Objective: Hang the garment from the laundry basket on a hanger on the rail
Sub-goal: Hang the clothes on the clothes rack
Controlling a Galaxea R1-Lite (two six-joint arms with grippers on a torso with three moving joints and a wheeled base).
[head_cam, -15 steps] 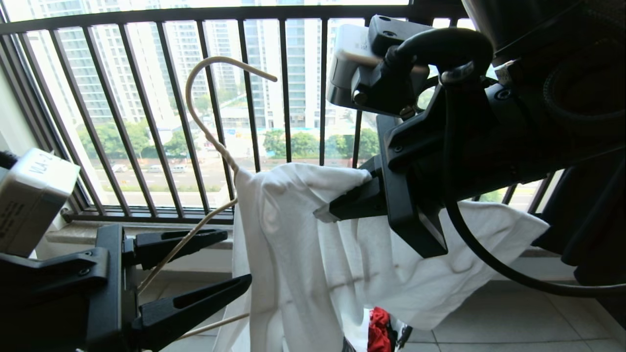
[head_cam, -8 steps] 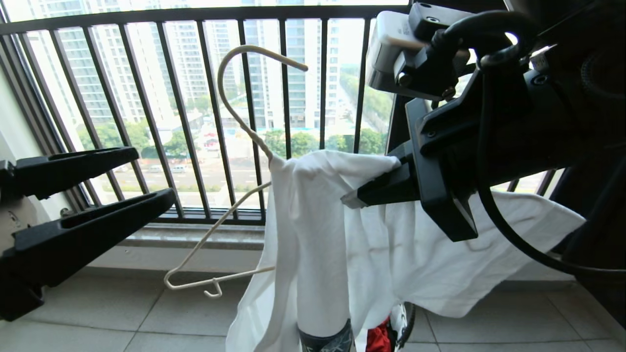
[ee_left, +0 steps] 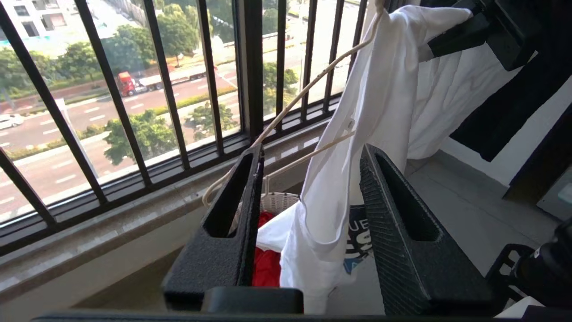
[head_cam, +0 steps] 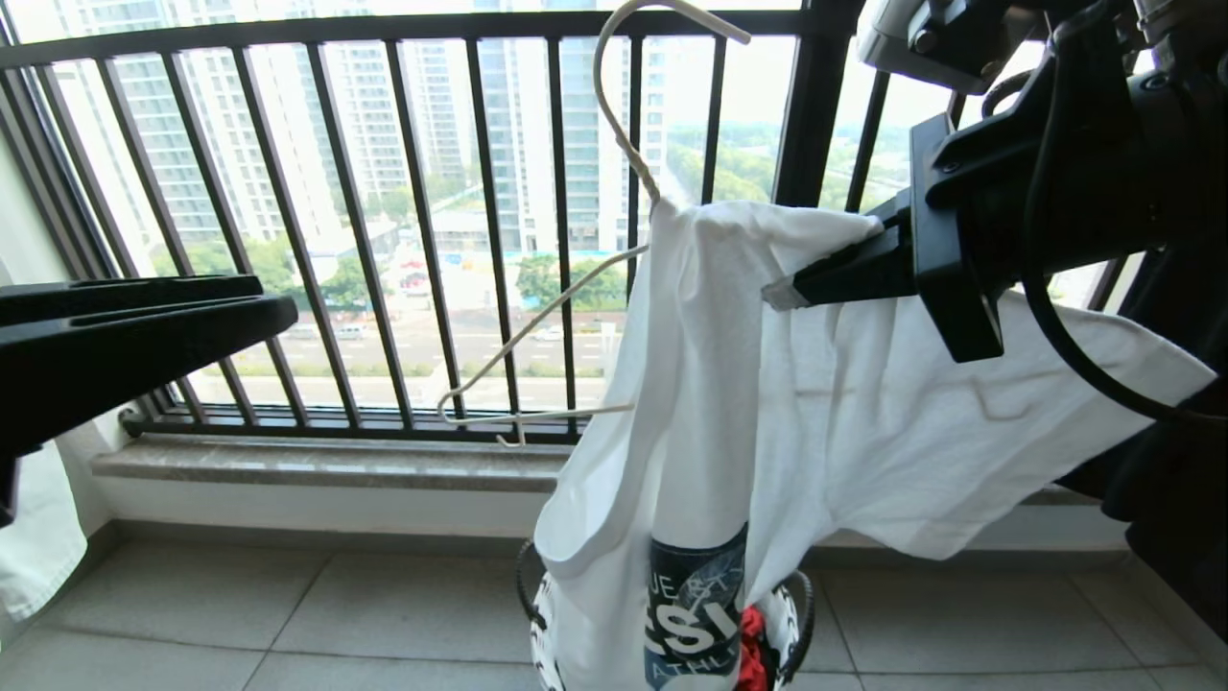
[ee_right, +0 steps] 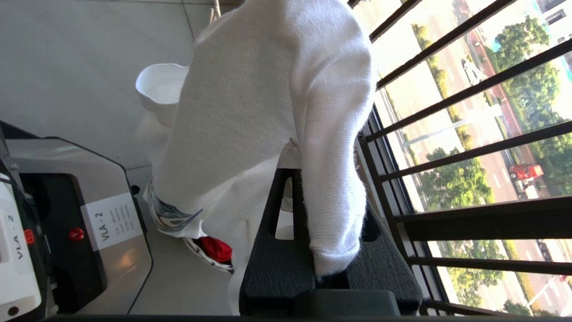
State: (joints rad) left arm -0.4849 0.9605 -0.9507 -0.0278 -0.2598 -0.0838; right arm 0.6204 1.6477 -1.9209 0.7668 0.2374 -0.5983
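The T-shirt (head_cam: 815,403) is white with a dark blue chest graphic and hangs in the air in front of the black railing (head_cam: 384,221), above the floor (head_cam: 240,614). One shoulder is draped over one end of the wire hanger (head_cam: 537,336); the other end of the hanger juts out bare toward the railing, with its small notch hook showing. The hanger's hook rises to the top edge of the head view. The lower part of the shirt falls down to the laundry basket (head_cam: 801,614), which stands on the floor near the railing's sill. A red cloth (head_cam: 753,648) lies in the basket.

The right gripper (head_cam: 782,293) is clamped tight on the shirt's shoulder fabric, just beside the hanger's neck, and carries shirt and hanger together. The wrist view shows cloth wrapped over its closed fingers (ee_right: 286,232).

The left gripper (ee_left: 308,156) is apart from the shirt, on the left side of the head view, its jaws narrowly parted and holding nothing. The shirt and hanger wire show through the gap at a distance.
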